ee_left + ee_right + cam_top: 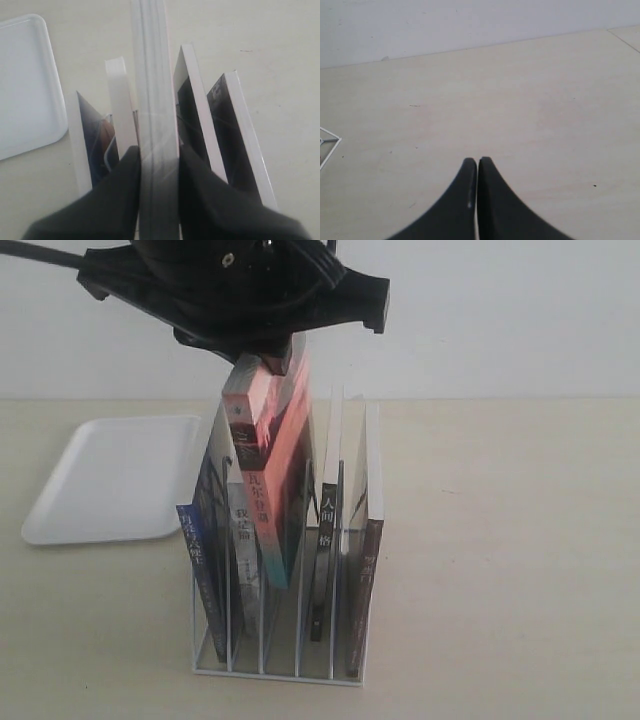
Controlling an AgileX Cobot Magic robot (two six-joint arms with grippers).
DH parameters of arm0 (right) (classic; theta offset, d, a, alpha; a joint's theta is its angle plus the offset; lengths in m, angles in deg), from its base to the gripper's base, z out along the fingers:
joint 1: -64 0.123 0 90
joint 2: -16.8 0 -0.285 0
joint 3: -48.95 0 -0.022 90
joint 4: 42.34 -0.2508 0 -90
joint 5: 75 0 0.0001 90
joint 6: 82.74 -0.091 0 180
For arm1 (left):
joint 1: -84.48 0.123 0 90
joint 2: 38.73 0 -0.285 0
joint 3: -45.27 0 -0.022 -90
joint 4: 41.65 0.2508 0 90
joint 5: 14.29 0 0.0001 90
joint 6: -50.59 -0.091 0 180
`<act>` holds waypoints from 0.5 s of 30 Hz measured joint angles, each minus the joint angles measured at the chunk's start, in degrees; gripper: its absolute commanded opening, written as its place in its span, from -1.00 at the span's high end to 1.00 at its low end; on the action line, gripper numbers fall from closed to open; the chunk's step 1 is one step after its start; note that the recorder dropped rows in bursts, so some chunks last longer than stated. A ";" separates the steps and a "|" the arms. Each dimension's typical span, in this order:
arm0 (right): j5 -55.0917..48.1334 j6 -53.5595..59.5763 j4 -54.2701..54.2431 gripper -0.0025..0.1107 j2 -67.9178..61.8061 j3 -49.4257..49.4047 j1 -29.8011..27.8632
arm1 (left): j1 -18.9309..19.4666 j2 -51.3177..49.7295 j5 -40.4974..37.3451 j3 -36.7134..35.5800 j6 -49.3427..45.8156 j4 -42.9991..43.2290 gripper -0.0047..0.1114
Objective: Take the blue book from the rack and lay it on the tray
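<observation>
The bench [500,540] is carrying the tray [110,480] at far left and the rack [280,665] near the middle, close together. The red-spined book [272,480] is standing tilted, higher than its neighbours, with the left claw [158,165] clamping its top edge. The blue book [193,545] is sitting in the rack's leftmost slot. The right claw [478,170] is hanging closed, holding nothing.

Black spine [325,540] right of the rack's [270,668] middle: white characters, the first 2 "人间". Raised book [262,455]: spine characters visible, likewise the other spines.
</observation>
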 measured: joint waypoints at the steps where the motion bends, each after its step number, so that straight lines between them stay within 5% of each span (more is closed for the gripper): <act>1: 0.00 0.00 0.00 0.96 0.00 0.00 0.00 | 0.00 0.00 0.11 0.00 0.00 0.00 0.63; 15: 0.00 0.00 0.00 0.96 0.00 0.00 0.00 | 0.11 0.00 9.54 -8.78 3.89 0.97 0.53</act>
